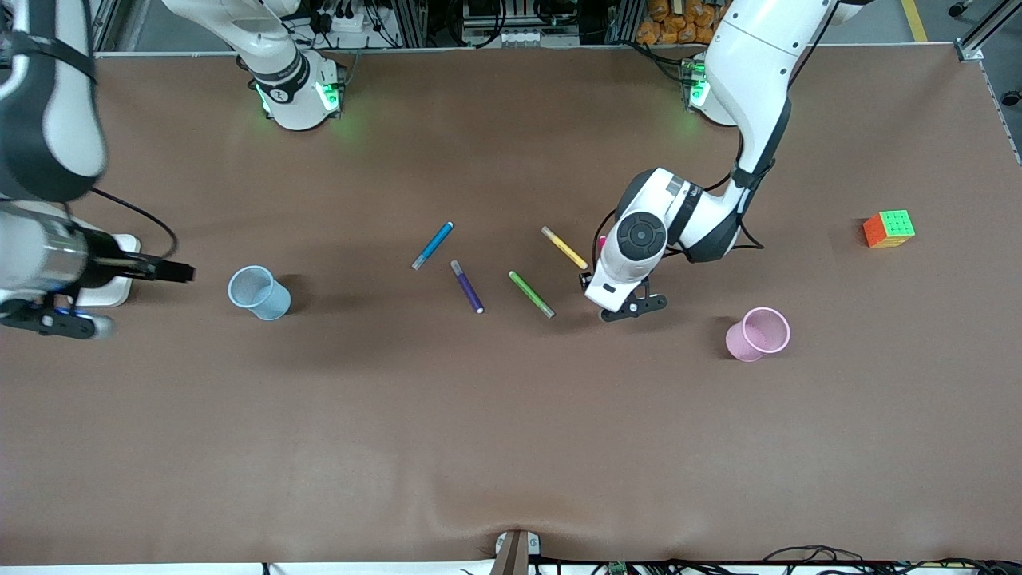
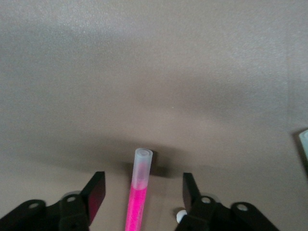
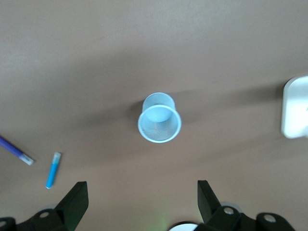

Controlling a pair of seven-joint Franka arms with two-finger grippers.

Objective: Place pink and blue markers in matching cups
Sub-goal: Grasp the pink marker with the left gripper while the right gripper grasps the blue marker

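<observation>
Squarely between end effector (image 2: 143, 202) fingers: pink marker (image 2: 137, 202)

We barely catch the pink marker (image 1: 602, 241) from the front: just a sliver shows at the edge of the left arm's wrist, the rest hidden under it. The left gripper (image 2: 143, 191) itself is tucked beneath that wrist in the front view, and in the left wrist view the frame edge cuts off the marker's lower length. A pale object (image 2: 304, 140) pokes in at that view's edge; we can't tell what it is. The right gripper (image 1: 172, 271) is blurred in front, its arm cut by the frame. A white thing (image 3: 294, 108) is cropped and fuzzy.
</observation>
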